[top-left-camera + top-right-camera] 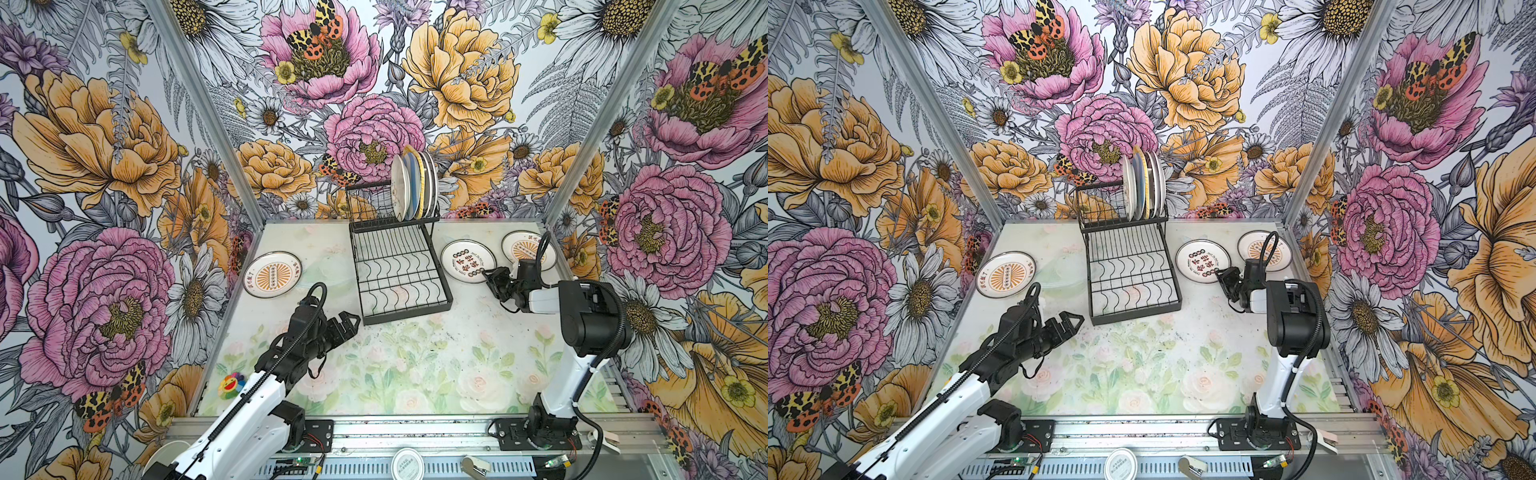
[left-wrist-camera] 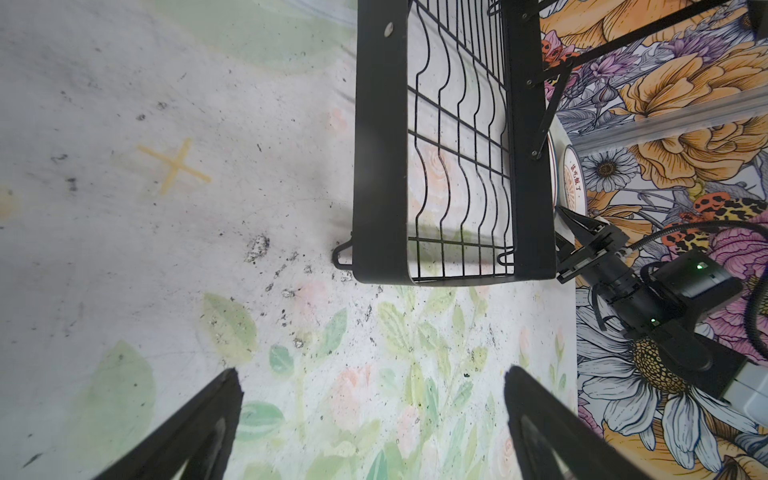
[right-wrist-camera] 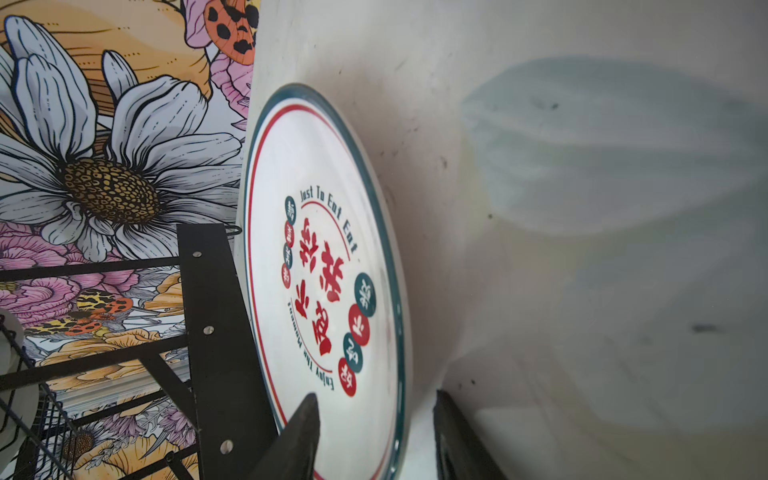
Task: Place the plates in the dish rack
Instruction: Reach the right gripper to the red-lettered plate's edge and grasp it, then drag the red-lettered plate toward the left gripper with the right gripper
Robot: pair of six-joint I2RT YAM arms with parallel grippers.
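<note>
Several upright plates (image 1: 413, 187) stood in the black wire dish rack (image 1: 407, 314); three round white plates (image 1: 272, 274) lay loose. Left claw (image 1: 348, 328) gaped. Right claw (image 1: 490, 280), jaws apart, straddled the rim of the red-lettered plate (image 3: 324, 270).

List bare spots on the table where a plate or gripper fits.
Widest: the table in front of the dish rack, between both arms. The rack's lower grid is also bare. Crowded: right of the rack, where the red-lettered plate, a sunburst plate and the right gripper bunch together.
</note>
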